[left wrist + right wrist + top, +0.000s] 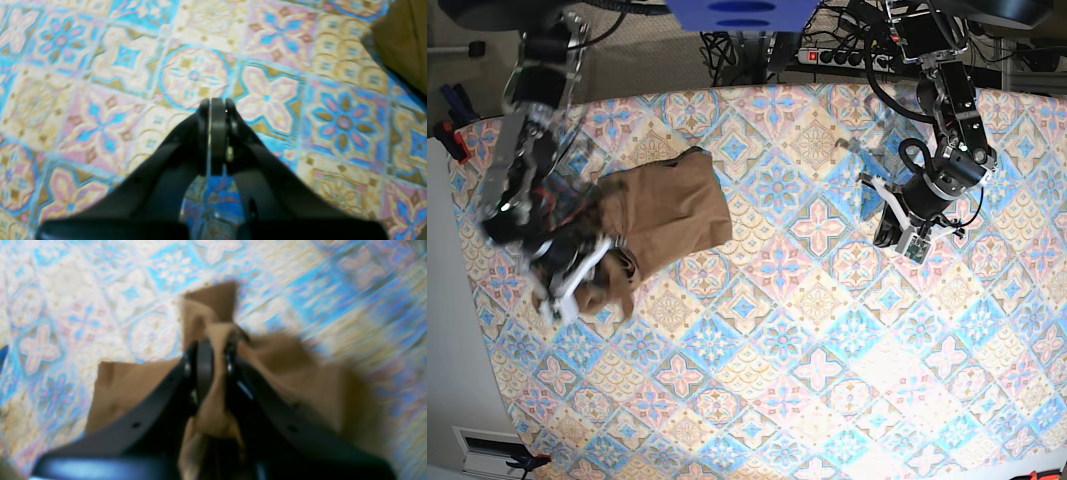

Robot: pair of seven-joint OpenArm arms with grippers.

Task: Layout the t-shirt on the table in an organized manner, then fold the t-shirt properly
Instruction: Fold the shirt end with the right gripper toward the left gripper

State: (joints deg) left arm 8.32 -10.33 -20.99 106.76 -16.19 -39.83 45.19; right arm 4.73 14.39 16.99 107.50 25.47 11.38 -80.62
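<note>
The tan-brown t-shirt (667,205) lies bunched and wrinkled at the left of the patterned table (827,350). My right gripper (577,275) is at the shirt's near-left end. In the right wrist view this gripper (215,346) is shut on a fold of the t-shirt (300,373), with cloth bulging between the fingers and spreading to both sides. My left gripper (907,238) hovers over bare table at the right, well apart from the shirt. In the left wrist view it (217,106) is shut and holds nothing; a brown edge of the t-shirt (403,43) shows at the top right corner.
A power strip with cables (837,55) lies beyond the table's far edge. A blue part (737,12) overhangs the top centre. The table's left edge (467,260) runs close to my right arm.
</note>
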